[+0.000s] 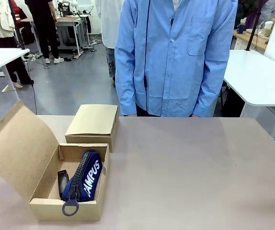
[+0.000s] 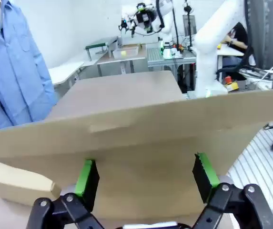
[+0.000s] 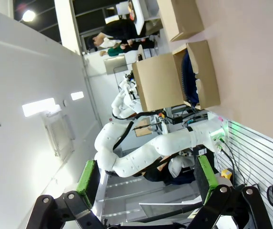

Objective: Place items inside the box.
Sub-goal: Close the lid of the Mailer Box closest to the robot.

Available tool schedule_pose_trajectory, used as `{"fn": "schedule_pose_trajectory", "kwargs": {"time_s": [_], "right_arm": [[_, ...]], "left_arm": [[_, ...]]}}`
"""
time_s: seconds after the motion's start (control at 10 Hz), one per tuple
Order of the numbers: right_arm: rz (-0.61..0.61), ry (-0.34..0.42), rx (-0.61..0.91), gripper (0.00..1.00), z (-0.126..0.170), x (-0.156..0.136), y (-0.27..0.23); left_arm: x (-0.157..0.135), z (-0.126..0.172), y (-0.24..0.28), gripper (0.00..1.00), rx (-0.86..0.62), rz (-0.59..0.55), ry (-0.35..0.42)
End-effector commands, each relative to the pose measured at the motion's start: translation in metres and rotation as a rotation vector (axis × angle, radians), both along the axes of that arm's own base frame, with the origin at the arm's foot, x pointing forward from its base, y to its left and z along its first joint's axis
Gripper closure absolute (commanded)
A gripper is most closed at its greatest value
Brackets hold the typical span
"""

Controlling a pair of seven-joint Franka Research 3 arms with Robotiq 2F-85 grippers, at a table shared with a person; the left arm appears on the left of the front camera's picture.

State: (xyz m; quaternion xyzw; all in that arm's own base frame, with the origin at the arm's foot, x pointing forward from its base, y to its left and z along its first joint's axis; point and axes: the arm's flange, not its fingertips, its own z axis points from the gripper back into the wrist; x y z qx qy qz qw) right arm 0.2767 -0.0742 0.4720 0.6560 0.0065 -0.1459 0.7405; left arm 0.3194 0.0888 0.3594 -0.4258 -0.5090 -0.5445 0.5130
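Note:
An open cardboard box [image 1: 65, 210] stands at the table's front left, its lid flap [image 1: 17, 148] raised to the left. Inside lies a navy zip pouch [image 1: 87, 175] with white lettering, and a black item [image 1: 62, 182] rests beside it by the flap side. My left gripper [image 2: 145, 175] is open, close behind the back of the lid flap [image 2: 141, 138], with nothing between its green pads [image 2: 86, 179]. My right gripper [image 3: 146, 175] is open and empty, far from the box [image 3: 204, 71], whose navy pouch [image 3: 189, 71] shows over the rim.
A smaller closed cardboard box [image 1: 91, 125] sits just behind the open one. A person in a blue shirt [image 1: 173, 57] stands at the far edge. The brown table [image 1: 190, 167] stretches bare to the right. My white left arm [image 3: 146, 152] shows below the box in the right wrist view.

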Motion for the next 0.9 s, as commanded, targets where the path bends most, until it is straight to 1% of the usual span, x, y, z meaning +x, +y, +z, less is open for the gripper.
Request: {"fn": "schedule_pose_trajectory", "kwargs": {"time_s": [0.0, 0.2, 0.3, 0.4, 0.5, 0.6, 0.7, 0.8], "right_arm": [[-0.001, -0.011, 0.016, 0.0, 0.003, 0.0, -0.001], [-0.001, -0.011, 0.016, 0.0, 0.003, 0.0, -0.001], [-0.001, -0.011, 0.016, 0.0, 0.003, 0.0, -0.001], [-0.001, -0.011, 0.016, 0.0, 0.003, 0.0, -0.001], [-0.001, -0.011, 0.016, 0.0, 0.003, 0.0, -0.001], [-0.001, -0.011, 0.016, 0.0, 0.003, 0.0, -0.001], [-0.001, -0.011, 0.016, 0.0, 0.003, 0.0, -0.001], [-0.001, -0.011, 0.016, 0.0, 0.003, 0.0, -0.001]], "left_arm": [[-0.054, -0.021, -0.09, 0.0, 0.04, -0.008, 0.053], [-0.069, -0.047, -0.126, 0.0, 0.071, 0.019, 0.085], [-0.075, -0.058, -0.139, 0.0, 0.077, 0.049, 0.116], [-0.072, -0.056, -0.14, 0.0, 0.067, 0.119, 0.141], [-0.064, -0.035, -0.126, 0.0, 0.015, 0.188, 0.191], [0.05, -0.05, -0.079, 0.0, 0.085, 0.026, 0.119], [0.05, -0.05, -0.079, 0.0, 0.085, 0.026, 0.119], [0.058, -0.052, -0.082, 0.0, 0.066, 0.084, 0.158]]}}
